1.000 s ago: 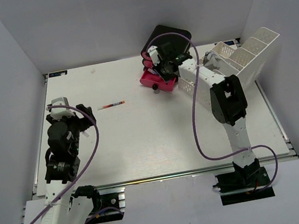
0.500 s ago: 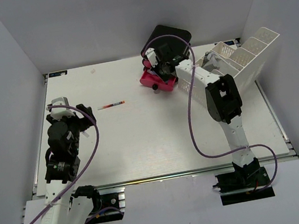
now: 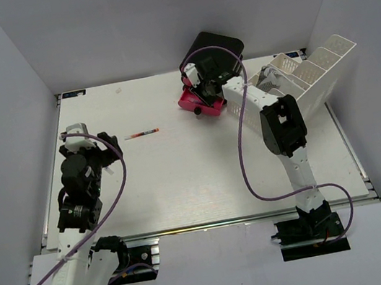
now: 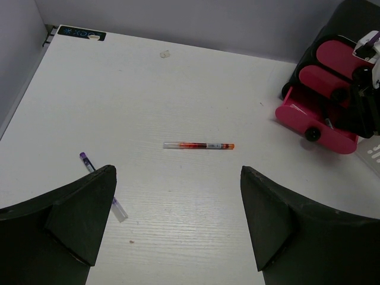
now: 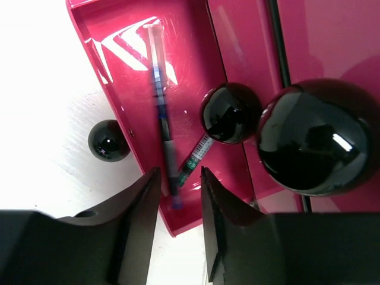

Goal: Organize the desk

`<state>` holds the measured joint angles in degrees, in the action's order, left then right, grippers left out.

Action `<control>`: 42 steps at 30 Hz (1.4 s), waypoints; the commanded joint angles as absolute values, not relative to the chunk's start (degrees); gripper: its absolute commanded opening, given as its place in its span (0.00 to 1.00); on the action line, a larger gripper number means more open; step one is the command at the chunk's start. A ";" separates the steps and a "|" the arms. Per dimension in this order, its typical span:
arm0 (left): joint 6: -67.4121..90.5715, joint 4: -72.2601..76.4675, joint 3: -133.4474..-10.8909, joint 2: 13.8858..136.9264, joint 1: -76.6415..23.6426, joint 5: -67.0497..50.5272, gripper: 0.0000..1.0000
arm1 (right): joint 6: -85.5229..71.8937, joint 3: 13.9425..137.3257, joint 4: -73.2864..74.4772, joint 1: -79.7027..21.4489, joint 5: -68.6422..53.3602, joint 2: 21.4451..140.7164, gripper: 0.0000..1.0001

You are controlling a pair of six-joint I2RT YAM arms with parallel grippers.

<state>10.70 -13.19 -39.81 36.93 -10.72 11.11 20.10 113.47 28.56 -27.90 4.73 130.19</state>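
The white desk (image 3: 195, 171) holds a red pen (image 3: 141, 133) at left centre, which also shows in the left wrist view (image 4: 199, 145). A clear purple-tipped pen (image 4: 101, 187) lies by my left finger. My left gripper (image 4: 177, 178) is open and empty above the desk, near the pens (image 3: 91, 138). My right gripper (image 3: 203, 85) hangs over the open pink drawer (image 5: 119, 89). Its jaws (image 5: 180, 175) stand a little apart. A blurred blue pen (image 5: 160, 101) lies lengthwise in the drawer with its lower end between the fingertips, not clamped. A green-labelled pen (image 5: 196, 154) lies beside it.
The black-and-pink drawer unit (image 3: 202, 104) stands at the back centre, with black round knobs (image 5: 108, 141). A white perforated compartment tray (image 3: 304, 79) leans at the back right, just behind my right arm. A silver rail (image 3: 211, 223) runs along the near edge.
My right gripper has moved down a little over the drawer unit. The left arm and the pens on the desk have not moved.
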 commanded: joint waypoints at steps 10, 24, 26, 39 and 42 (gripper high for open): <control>13.96 -12.13 -40.25 48.67 -10.99 6.16 0.50 | 22.52 93.00 29.14 -27.33 -44.21 101.75 0.00; 24.52 -26.01 -53.68 74.77 -2.91 6.07 0.59 | 24.70 66.89 19.07 -26.28 -48.69 75.50 0.48; 24.52 -28.63 -56.15 76.72 -0.71 5.19 0.64 | 24.61 66.45 18.90 -25.41 -49.57 73.83 0.48; 23.29 -36.91 -70.66 94.21 10.81 -2.17 0.46 | 21.62 63.99 16.00 -21.97 -54.93 69.79 0.17; 22.85 -38.23 -71.11 95.45 10.81 -3.08 0.43 | 21.27 63.54 15.21 -21.45 -54.67 69.61 0.17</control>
